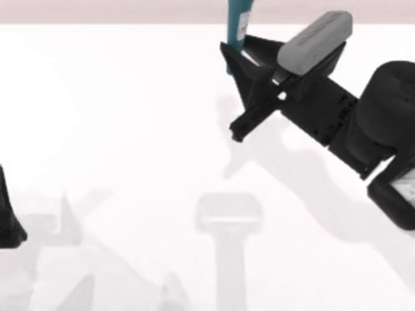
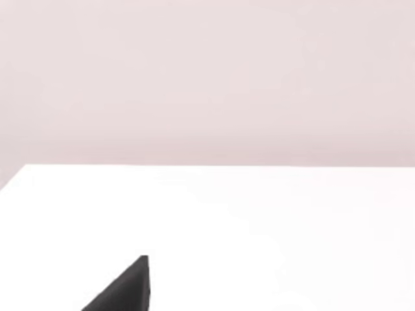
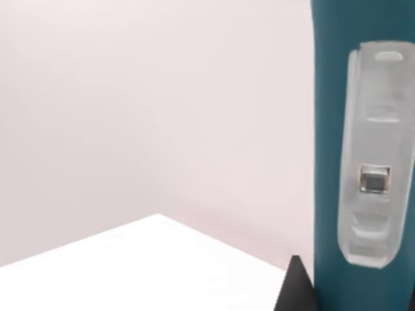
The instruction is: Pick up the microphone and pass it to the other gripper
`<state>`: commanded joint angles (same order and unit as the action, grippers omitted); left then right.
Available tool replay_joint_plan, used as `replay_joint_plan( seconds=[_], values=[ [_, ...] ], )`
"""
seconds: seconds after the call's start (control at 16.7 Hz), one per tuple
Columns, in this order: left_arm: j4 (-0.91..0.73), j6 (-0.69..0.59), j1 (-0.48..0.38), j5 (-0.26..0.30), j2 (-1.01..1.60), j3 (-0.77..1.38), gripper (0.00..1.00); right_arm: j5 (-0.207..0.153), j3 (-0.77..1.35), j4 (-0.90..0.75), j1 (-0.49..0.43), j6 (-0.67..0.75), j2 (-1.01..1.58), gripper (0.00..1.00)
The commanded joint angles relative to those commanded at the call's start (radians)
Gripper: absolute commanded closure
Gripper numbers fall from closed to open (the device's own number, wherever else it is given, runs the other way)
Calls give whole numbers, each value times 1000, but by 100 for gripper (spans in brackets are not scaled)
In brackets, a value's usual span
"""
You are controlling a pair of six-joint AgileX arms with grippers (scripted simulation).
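Teal handle filled the right wrist view: your right gripper (image 1: 241, 97) was clenched on the microphone (image 1: 237, 26), lifted clear of the white surface (image 1: 130, 129) near its far edge. The pick looked done; next you needed to carry it toward the left gripper (image 1: 8, 220), parked at the left edge, fingers unreadable. No containers showed.

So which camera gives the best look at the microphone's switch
The right wrist view: the white switch fills the teal handle of the microphone up close. The top view shows only a strip of handle held in the right gripper. The left wrist view shows none.
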<state>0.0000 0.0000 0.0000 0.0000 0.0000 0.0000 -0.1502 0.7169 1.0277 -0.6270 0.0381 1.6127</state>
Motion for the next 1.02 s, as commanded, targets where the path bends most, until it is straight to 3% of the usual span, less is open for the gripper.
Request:
replay_joint_plan(
  seconds=[0.6, 0.78, 1.02],
  values=[
    [6, 2, -5, 12, 13, 11, 0, 0, 0, 0, 0, 0, 0, 100],
    [50, 12, -34, 88, 110, 85, 0, 0, 0, 0, 0, 0, 0, 100],
    [147, 37, -97, 260, 381, 252, 0, 0, 0, 0, 0, 0, 0, 100]
  ],
)
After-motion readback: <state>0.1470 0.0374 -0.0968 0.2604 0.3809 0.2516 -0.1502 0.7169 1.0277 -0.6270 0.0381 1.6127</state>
